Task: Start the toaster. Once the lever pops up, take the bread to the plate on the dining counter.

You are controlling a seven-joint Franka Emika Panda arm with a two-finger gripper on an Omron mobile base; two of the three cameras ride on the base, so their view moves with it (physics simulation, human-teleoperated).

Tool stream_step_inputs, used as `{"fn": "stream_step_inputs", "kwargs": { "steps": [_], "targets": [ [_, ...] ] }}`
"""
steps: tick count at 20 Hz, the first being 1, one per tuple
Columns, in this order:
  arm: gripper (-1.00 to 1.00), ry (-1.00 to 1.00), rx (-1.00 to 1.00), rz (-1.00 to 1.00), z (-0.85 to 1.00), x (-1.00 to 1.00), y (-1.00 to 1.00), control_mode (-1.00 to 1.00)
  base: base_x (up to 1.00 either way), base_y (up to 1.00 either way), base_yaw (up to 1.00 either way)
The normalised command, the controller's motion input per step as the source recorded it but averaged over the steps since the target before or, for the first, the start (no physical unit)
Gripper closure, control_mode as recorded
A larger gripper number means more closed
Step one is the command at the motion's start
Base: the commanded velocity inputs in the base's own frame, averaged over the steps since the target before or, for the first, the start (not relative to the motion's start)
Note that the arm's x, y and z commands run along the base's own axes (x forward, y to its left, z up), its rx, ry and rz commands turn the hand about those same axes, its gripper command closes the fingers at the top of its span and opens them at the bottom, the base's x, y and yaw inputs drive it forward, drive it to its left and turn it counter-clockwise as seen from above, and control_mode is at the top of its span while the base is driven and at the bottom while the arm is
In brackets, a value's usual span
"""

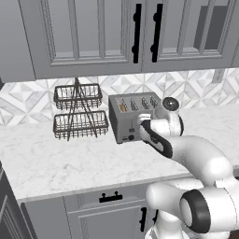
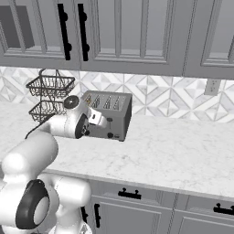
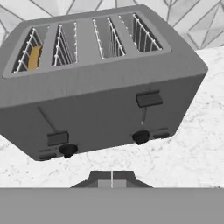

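With my tool (image 3: 112,178) hanging just in front of the toaster (image 3: 103,83), its tips pressed together and pinching nothing, I'm sizing up the two dark slide levers. In the hand view the left lever (image 3: 57,138) sits low in its track while the right lever (image 3: 149,99) rides high. The bread (image 3: 34,57) is down in the slot at one end, above that low lever. The toaster stands near the back edge of the counter (image 1: 56,163), beside the black wire basket rack (image 1: 78,112). The risk, I judge: pushing the high lever works the empty slots, or a glancing press shoves the toaster back toward the tiles. The base views show my arm's reach; the hand view alone shows lever heights clearly.
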Motion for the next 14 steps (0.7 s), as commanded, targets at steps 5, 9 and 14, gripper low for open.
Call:
{"fn": "stream_step_inputs", "kwargs": {
  "steps": [5,9,14],
  "targets": [
    [1.00,-0.13,0.03,0.00,0.24,-0.23,-0.18,-1.00,0.00,0.00,0.00],
    [-1.00,-0.13,0.00,0.01,0.00,-0.11,0.00,-1.00,0.00,0.00,0.00],
    [-1.00,-0.27,-0.02,0.01,0.16,-0.14,0.00,-1.00,0.00,0.00,0.00]
  ]
}}
